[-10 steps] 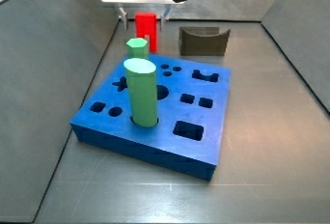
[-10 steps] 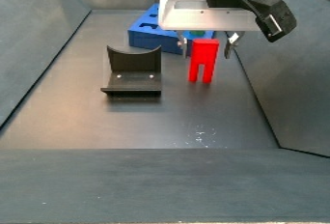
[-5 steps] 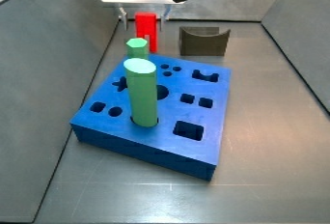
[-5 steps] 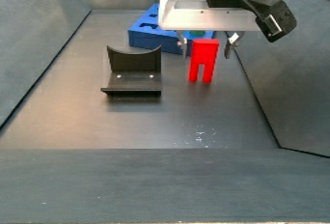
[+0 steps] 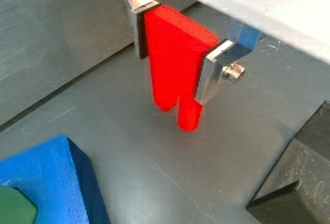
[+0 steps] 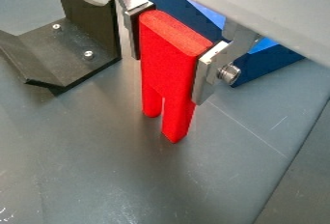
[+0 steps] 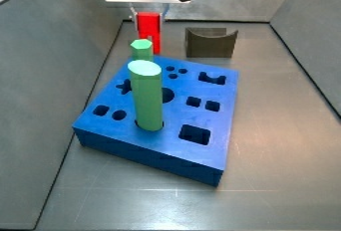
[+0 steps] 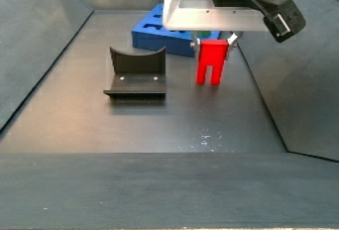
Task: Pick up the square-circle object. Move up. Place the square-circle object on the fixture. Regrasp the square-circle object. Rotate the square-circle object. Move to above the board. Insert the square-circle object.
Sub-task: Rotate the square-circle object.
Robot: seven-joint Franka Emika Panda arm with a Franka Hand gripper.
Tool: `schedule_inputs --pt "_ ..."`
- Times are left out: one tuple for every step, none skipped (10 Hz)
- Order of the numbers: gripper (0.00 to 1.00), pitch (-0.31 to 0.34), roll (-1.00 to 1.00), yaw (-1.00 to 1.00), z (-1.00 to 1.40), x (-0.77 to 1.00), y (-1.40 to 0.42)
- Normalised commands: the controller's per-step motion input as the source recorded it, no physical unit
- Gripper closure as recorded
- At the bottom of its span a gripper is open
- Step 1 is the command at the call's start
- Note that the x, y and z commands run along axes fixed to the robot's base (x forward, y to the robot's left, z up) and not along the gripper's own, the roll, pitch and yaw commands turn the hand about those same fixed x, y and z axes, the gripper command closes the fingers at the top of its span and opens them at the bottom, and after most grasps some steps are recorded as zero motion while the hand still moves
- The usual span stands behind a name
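Square-circle object [image 6: 171, 73]: red peg, upright between my fingers, two-pronged end pointing down; in a side view [image 8: 212, 59] its prongs rest on the floor.
Gripper [image 5: 176, 37]: mine, clamped on the peg's upper part, silver fingers [image 6: 213, 70] flat against opposite faces.
Fixture [image 8: 134, 73]: standing on the floor near the peg, apart from it.
Board [image 7: 163, 113]: blue, carrying two green cylinders [image 7: 146, 95], just beside the peg.

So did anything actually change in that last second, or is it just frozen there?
The gripper has closed on the red square-circle object but not lifted it; its prongs still rest on the floor. The fixture, the blue board and its green cylinders stayed put.
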Motion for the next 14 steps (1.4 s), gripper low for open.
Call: schedule_inputs --pt "1.0 -0.017 0.2 0.03 -0.02 0.0 -0.01" --pt "1.0 -0.018 0.2 0.03 -0.02 0.0 -0.01" --pt "1.0 -0.018 0.2 0.03 -0.02 0.0 -0.01" --pt "1.0 -0.018 0.2 0.03 -0.02 0.0 -0.01" --pt "1.0 -0.018 0.2 0.03 -0.02 0.0 -0.01" --pt "1.0 -0.018 0.2 0.03 -0.02 0.0 -0.01" --pt "1.0 -0.018 0.2 0.03 -0.03 0.0 -0.01" --pt "1.0 -0.018 0.2 0.03 -0.03 0.0 -0.01" --pt "1.0 -0.018 0.2 0.03 -0.03 0.0 -0.01" --pt "1.0 -0.018 0.2 0.03 -0.03 0.0 -0.01" --pt "1.0 -0.018 0.2 0.03 -0.03 0.0 -0.01" --pt "1.0 -0.018 0.2 0.03 -0.03 0.0 -0.01" --pt "1.0 -0.018 0.2 0.03 -0.03 0.0 -0.01" --pt "1.0 -0.018 0.2 0.03 -0.03 0.0 -0.01"
